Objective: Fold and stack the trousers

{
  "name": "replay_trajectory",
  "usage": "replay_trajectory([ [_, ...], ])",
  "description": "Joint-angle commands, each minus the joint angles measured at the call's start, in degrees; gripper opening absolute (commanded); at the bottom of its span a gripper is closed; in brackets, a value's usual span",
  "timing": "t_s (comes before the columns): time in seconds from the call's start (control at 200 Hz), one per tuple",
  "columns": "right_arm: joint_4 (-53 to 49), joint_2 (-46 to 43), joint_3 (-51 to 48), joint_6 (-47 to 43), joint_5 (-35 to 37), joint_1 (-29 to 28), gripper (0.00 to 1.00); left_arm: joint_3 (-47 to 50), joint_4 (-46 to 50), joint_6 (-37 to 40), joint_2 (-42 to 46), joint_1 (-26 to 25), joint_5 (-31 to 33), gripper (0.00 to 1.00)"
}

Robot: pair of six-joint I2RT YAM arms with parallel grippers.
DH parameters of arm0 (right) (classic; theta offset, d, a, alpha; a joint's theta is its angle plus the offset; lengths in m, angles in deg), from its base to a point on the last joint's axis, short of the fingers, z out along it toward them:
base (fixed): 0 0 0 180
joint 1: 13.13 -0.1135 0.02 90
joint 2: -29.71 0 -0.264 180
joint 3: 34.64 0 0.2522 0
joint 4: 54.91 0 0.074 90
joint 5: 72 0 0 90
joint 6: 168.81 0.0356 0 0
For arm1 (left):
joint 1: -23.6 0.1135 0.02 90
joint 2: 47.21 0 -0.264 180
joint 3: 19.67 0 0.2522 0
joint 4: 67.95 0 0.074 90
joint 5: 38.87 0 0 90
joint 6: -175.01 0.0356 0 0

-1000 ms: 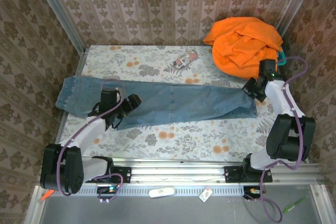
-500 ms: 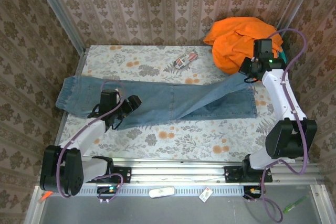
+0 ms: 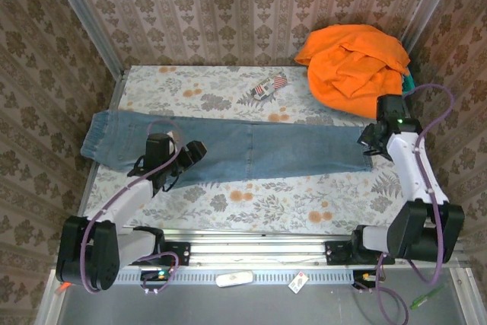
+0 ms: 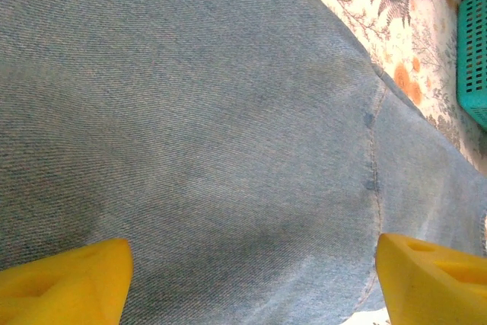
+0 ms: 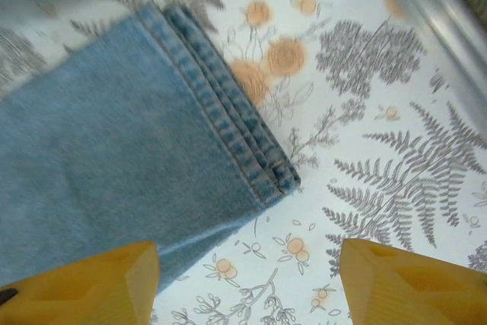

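The trousers, light blue faded jeans, lie flat across the table, waistband at the left and leg hems at the right, one leg laid over the other. My left gripper hovers open over the seat of the trousers, its yellow fingertips wide apart with only denim below. At the hem end, my right gripper is open well above the cloth. The stacked hems lie on the table between and ahead of its yellow fingertips, held by nothing.
A bright orange garment is heaped at the back right corner beside a teal basket. A small stars-and-stripes item lies behind the trousers. Patterned walls close in the flowered table on three sides.
My right gripper carried the upper leg's hem up and back, then brought it down over the lower leg's hem and opened, letting it go. The left arm stayed put.
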Motion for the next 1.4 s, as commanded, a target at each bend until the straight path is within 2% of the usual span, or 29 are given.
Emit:
replay_trajectory([
  [0.0,2.1,4.7,4.2,0.0,-1.9,0.4,0.65,-0.1,-0.9,0.5,0.3,-0.4,-0.4,0.83],
  [0.12,2.6,18.5,12.0,-0.8,-4.1,0.5,0.59,-0.7,-1.1,0.5,-1.5,-0.4,-0.8,0.83],
  [0.195,1.3,24.0,15.7,-0.8,-3.4,0.5,0.57,-0.9,-0.8,0.4,-1.9,-0.3,-1.0,0.83],
  [0.315,2.7,25.7,14.7,-1.0,-4.9,0.2,0.55,-0.7,-0.9,0.5,-2.1,-0.3,-0.6,0.84],
  [0.355,3.0,25.4,13.7,-1.2,-6.3,-0.7,0.50,-1.0,-0.6,0.8,-2.5,-0.3,-0.2,0.85],
  [0.38,2.3,25.0,13.6,-1.0,-7.1,-2.0,0.43,-1.2,-0.6,0.9,-2.8,-0.3,-0.2,0.85],
  [0.415,1.9,24.0,13.2,-0.5,-7.5,-4.9,0.39,-1.6,-0.8,1.3,-3.4,-0.3,-0.5,0.85],
  [0.46,2.3,22.5,12.5,0.0,-7.8,-10.4,0.37,-2.9,-0.8,1.8,-4.5,-0.3,-0.8,0.85],
  [0.54,3.7,21.9,13.1,2.6,-8.7,-20.9,0.24,-6.1,-0.8,2.4,-7.2,-0.3,-0.7,0.85],
  [0.61,7.0,24.7,15.1,5.2,-11.0,-27.9,0.12,-10.0,-0.9,3.1,-10.5,-0.3,0.0,0.85],
  [0.68,9.8,30.1,18.6,6.2,-15.8,-32.1,0.06,-13.8,-0.6,3.8,-14.4,0.7,0.2,0.85],
  [0.75,9.7,36.8,23.4,7.7,-17.7,-33.8,0.00,-15.4,-2.1,2.7,-18.1,3.4,-0.8,0.85],
  [0.905,10.0,43.7,24.5,8.7,-19.6,-32.4,0.00,-13.6,-7.9,-0.7,-26.2,11.3,-4.2,0.83],
  [1.1,14.6,38.8,10.5,10.0,-24.1,-24.3,0.00,-6.5,-16.1,-4.9,-31.4,19.8,-8.3,0.84],
  [1.18,16.0,36.9,5.9,9.6,-25.1,-20.7,0.00,-6.0,-18.4,-4.9,-33.3,21.0,-11.3,0.84],
  [1.24,19.4,35.4,3.2,9.4,-29.6,-18.5,0.00,-6.0,-20.2,-4.7,-34.3,21.2,-13.5,0.84],
  [1.395,14.8,30.6,5.5,7.1,-30.5,-18.3,0.03,-6.3,-22.4,-4.6,-32.7,21.1,-16.9,0.84],
])
